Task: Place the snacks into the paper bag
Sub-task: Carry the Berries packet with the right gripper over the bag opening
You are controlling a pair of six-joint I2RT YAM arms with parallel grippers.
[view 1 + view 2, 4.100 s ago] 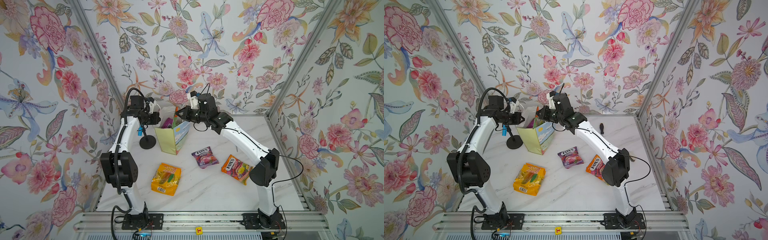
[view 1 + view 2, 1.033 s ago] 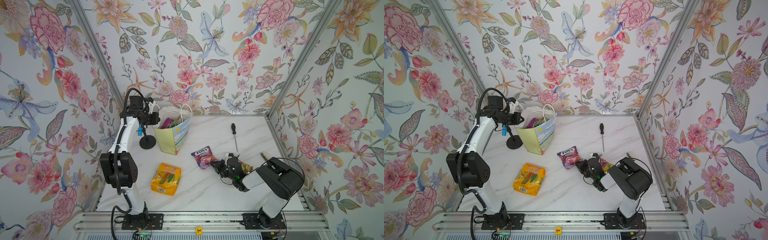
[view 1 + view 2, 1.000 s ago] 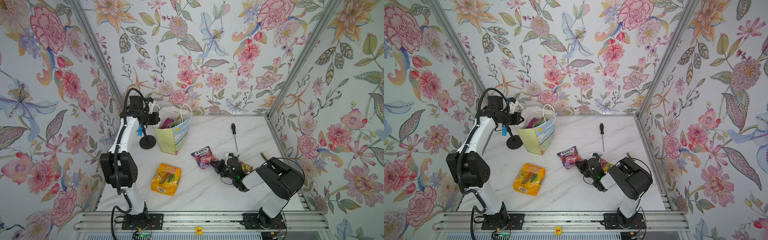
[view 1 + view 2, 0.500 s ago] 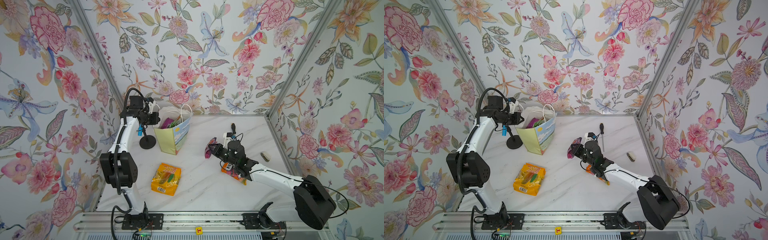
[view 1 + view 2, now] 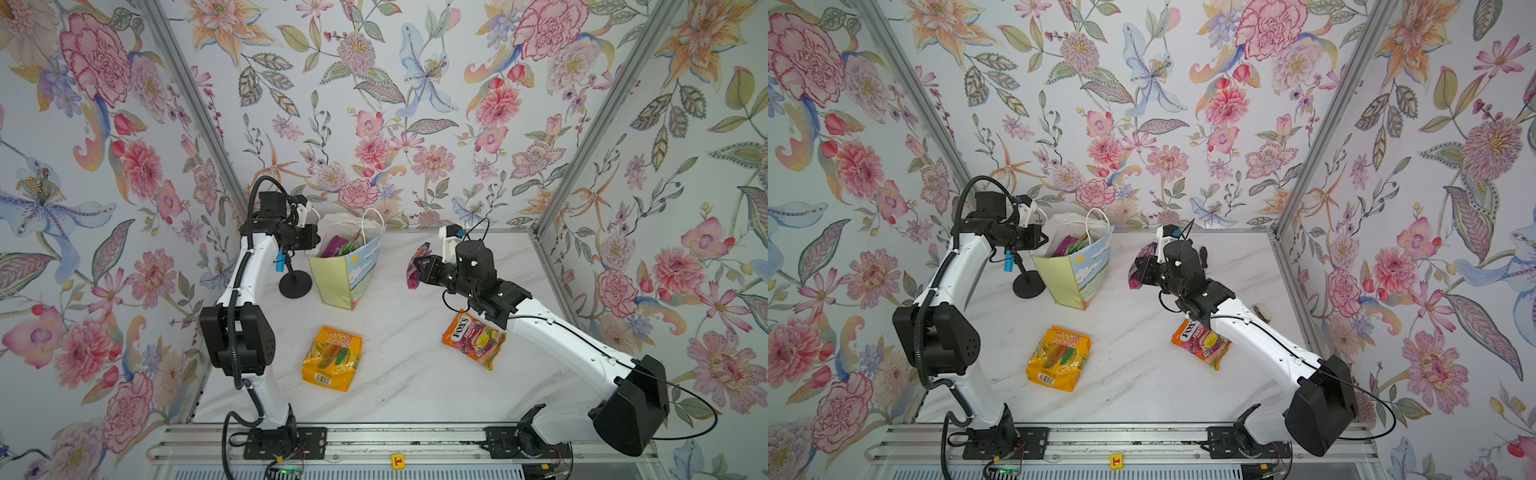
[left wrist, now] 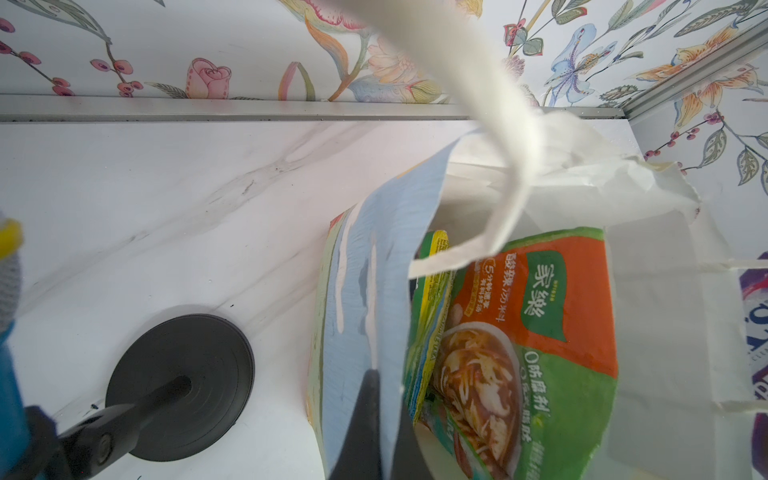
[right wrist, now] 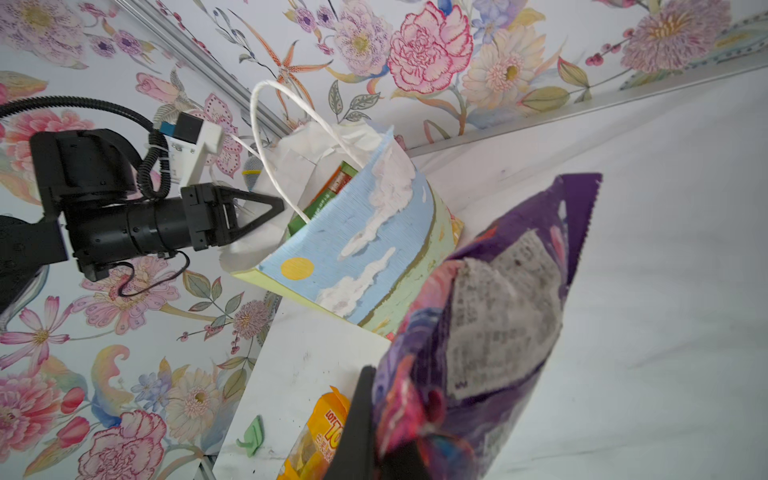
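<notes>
Clamping the purple packet point(image 5: 420, 250) aloft beside the paper bag point(image 5: 349, 278), the right gripper point(image 5: 420, 268) should clear the cord handle point(image 7: 252, 120) and release over the mouth, whose rim the left gripper point(image 5: 312, 242) pinches.

Purple packet point(image 5: 416, 275) in right claw point(image 5: 423, 266)

The scene is lit brightly and evenly; only soft shadows are cast beside the paper bag point(image 5: 332, 278). Its cord handle point(image 6: 469, 70) is blurred in the left wrist view.
</notes>
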